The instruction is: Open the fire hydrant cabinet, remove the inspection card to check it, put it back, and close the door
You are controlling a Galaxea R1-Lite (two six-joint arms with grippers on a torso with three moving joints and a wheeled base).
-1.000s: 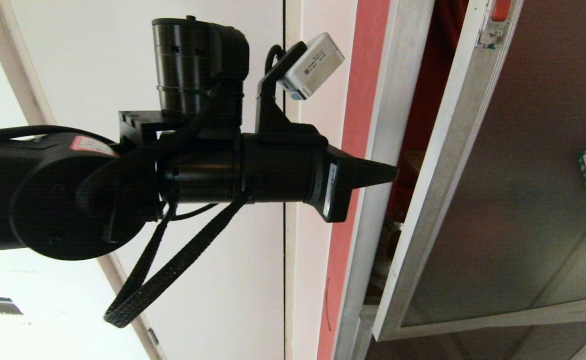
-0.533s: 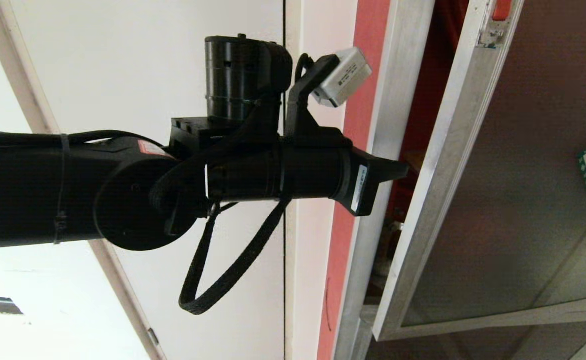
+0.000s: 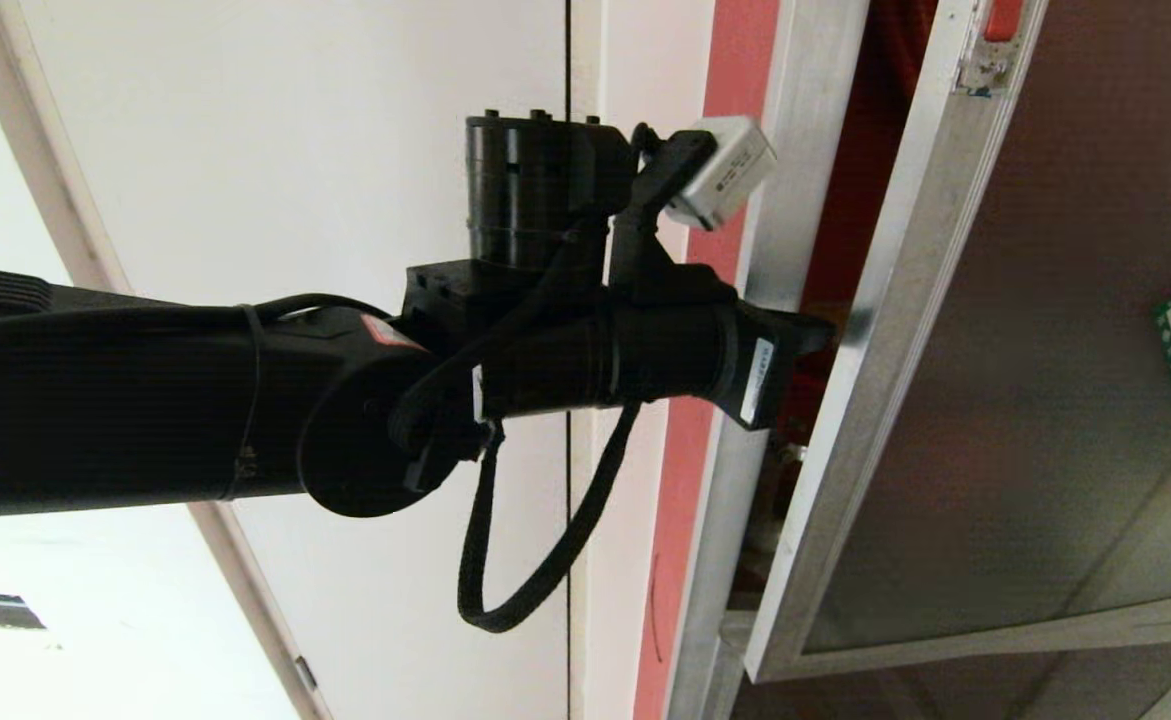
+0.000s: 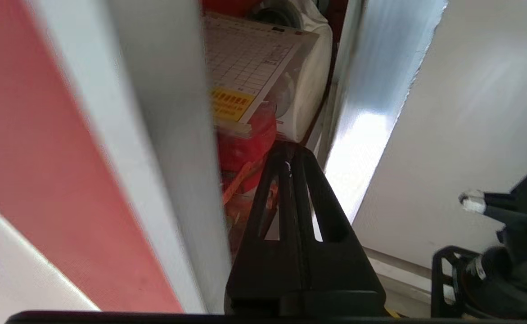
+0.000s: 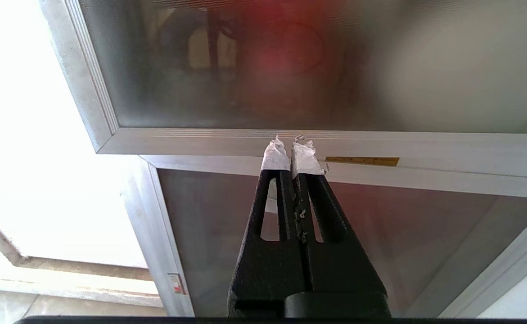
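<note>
Door-opening step in hand: left end effector (image 3: 820,335), fingers pressed together and empty, wedged into the gap between cabinet frame (image 3: 780,180) and half-open door (image 3: 875,380). Inspection card (image 4: 249,67) visible inside, leaning on white hose roll (image 4: 306,85). Next, by judgement: sweep door wider, then part fingers for card. Right end effector (image 5: 292,144) closed, idle.

Bright daylight is washing out the white wall (image 3: 345,150) and glaring on the silver frame (image 4: 362,135), while the left wrist view is fairly clear.
</note>
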